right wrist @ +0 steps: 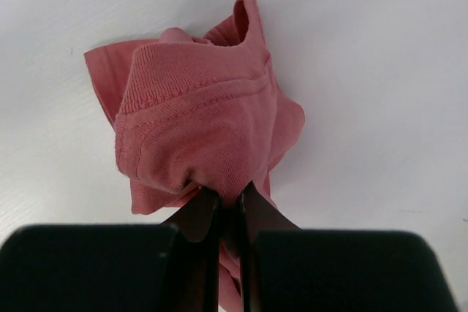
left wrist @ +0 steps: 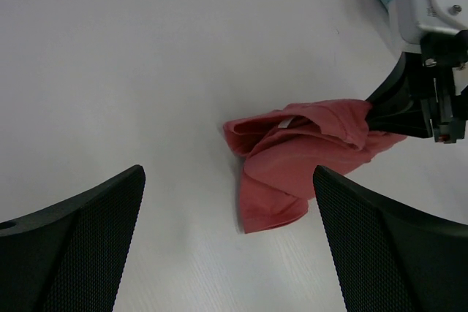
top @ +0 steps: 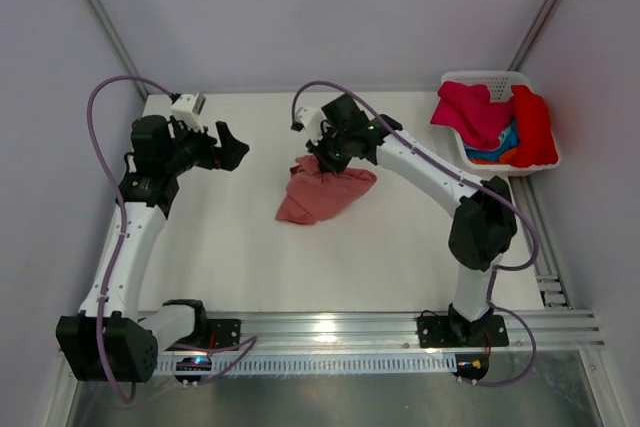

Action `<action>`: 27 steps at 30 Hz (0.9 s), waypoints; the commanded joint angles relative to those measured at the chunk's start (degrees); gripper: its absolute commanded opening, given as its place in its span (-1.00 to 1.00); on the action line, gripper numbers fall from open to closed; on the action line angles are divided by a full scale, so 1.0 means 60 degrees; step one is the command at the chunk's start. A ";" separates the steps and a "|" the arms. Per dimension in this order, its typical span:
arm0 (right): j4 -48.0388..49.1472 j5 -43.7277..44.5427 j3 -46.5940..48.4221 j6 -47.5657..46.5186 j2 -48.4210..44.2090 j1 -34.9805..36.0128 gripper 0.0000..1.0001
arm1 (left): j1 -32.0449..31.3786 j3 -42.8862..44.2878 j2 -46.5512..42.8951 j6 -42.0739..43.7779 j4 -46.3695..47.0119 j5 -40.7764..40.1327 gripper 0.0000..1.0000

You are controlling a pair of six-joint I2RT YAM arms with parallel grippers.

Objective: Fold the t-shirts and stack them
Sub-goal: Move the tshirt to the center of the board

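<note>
**One salmon t-shirt [top: 322,194] gripped, more in the basket [top: 480,77]**

At the centre of the top view, the right gripper [top: 314,158] was clenched on a bunched fold of the salmon t-shirt. The rest of the shirt lay crumpled on the white surface [top: 220,247] just below. At centre left, the left gripper [top: 235,150] was spread wide, empty and well apart from the shirt. At upper right, the white basket held a heap of t-shirts [top: 475,112]: magenta, red, blue and orange.

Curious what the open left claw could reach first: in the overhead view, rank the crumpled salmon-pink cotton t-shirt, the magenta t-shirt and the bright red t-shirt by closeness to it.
From the left gripper:
1. Salmon-pink t-shirt, mid-table, in the right gripper.
2. Magenta t-shirt, left side of the white plastic basket.
3. Red t-shirt, basket's right side.
</note>
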 commanded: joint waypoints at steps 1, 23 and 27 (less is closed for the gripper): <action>0.0063 0.1562 0.1393 0.0244 0.0952 0.0604 -0.94 | 0.0037 -0.0131 -0.0004 -0.0036 0.0228 -0.0287 0.98; -0.0365 -0.2673 -0.1428 -0.2157 -0.3379 0.2070 0.50 | 0.0023 -0.0293 -0.0077 0.0140 0.0331 -0.0053 0.98; 0.0484 -0.1662 -0.3536 -0.2158 -0.3981 0.2070 0.99 | 0.0037 -0.0380 -0.0150 0.0141 0.0434 0.0005 0.98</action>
